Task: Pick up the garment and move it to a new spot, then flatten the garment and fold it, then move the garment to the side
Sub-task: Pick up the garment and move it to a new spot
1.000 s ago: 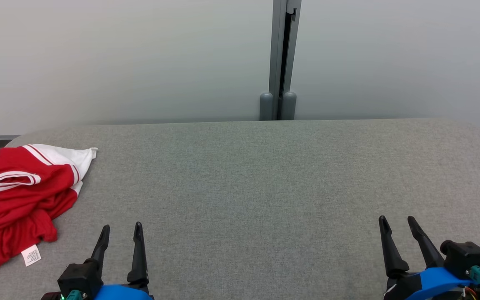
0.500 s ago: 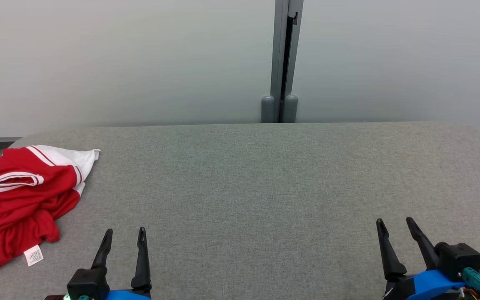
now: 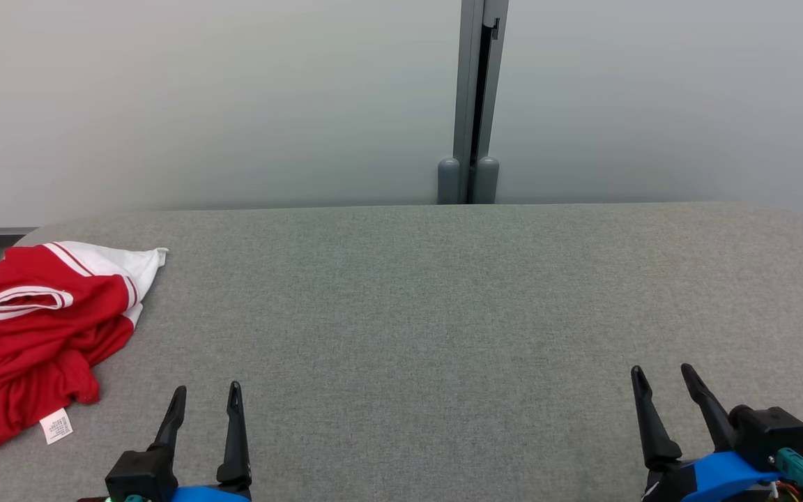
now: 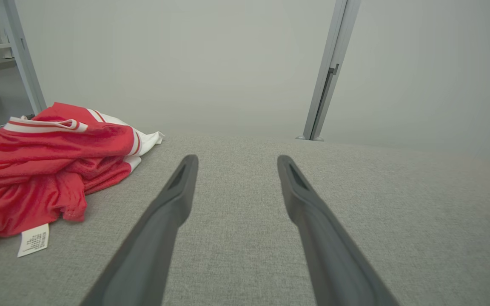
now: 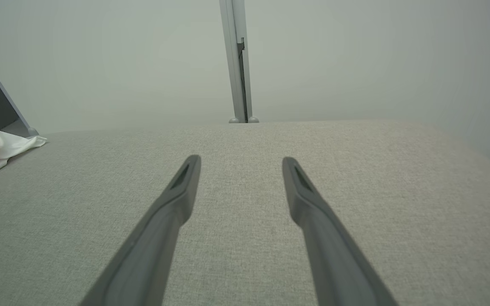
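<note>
Red cloth with white trim, the garment [image 3: 32, 328] lies crumpled at the left end of the counter [image 3: 443, 293], a white label [image 3: 56, 426] at its near edge. Just right of it, not touching, the left fingers [image 3: 236, 439] stand spread and empty; their wrist view shows the label close by. Far right, the right fingers [image 3: 647, 418] are spread, well apart from the garment; their wrist view catches its white corner. Grey fabric covers the counter; pale wall [image 3: 199, 90] and grey post [image 3: 475, 97] behind.
</note>
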